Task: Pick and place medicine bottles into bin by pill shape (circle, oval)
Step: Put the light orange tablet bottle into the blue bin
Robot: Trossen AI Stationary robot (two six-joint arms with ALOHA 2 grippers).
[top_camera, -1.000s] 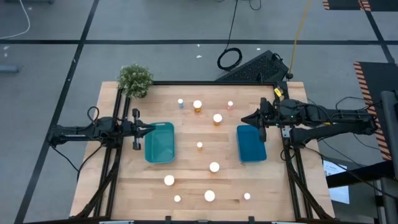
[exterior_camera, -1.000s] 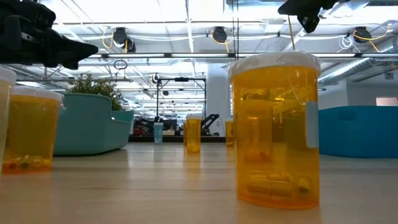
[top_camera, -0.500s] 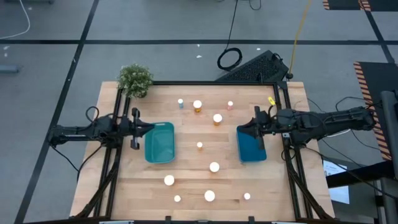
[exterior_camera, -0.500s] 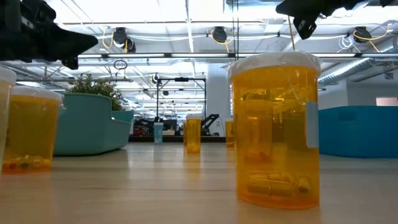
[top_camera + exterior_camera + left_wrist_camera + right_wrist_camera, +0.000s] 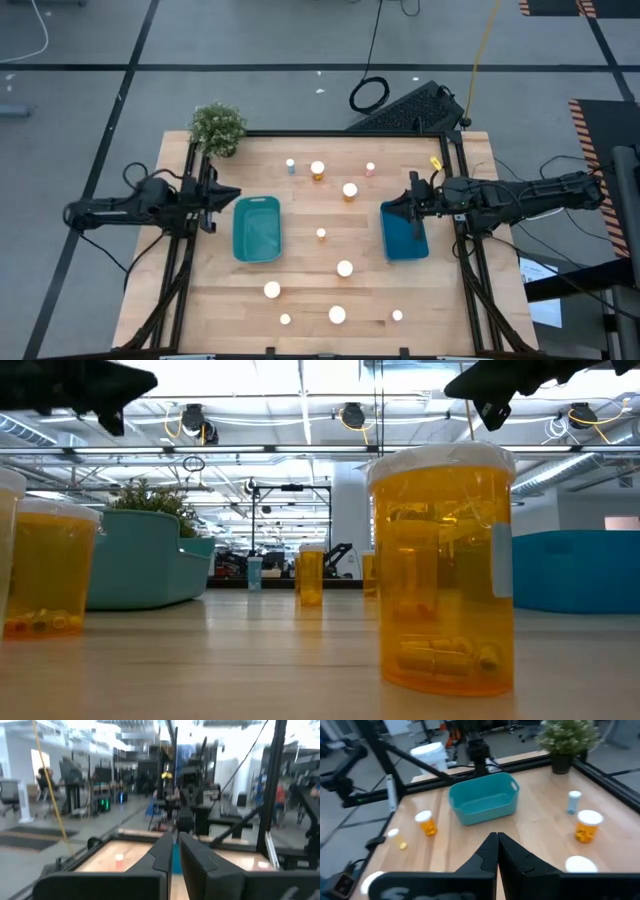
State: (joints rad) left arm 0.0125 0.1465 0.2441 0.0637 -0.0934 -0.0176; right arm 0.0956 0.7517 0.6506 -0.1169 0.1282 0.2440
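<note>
Left gripper [image 5: 220, 195]: held at the table's left edge, just left of the teal bin, above the frame rail; its fingers [image 5: 167, 852] are pressed together with only a thin slit between them, and nothing is held.
Right gripper [image 5: 408, 198]: held over the left rim of the blue bin; its fingers [image 5: 492, 851] are pressed together and empty.
Teal bin [image 5: 256, 228]: set left of centre on the table, open side up; no bottle is seen in it.
Blue bin [image 5: 405, 232]: set right of centre, partly covered by the right arm.
Bottles: all are standing on the wood, outside both bins. A far row is formed by a small blue one [image 5: 290, 165], an amber one [image 5: 318, 170] and a small pink one [image 5: 370, 168], with a large cap [image 5: 350, 190] just nearer. A small one [image 5: 321, 234] and a larger one [image 5: 345, 268] stand between the bins. Four are found in the near part [image 5: 272, 290] [image 5: 285, 319] [image 5: 337, 315] [image 5: 397, 315].
Low view: one amber bottle [image 5: 440, 565] stands large right of centre, with oblong pills at its bottom.
Plant [image 5: 217, 128]: placed at the far left corner.
Black wedge-shaped object: laid on the floor beyond the far edge, beside a coiled cable [image 5: 368, 94].
</note>
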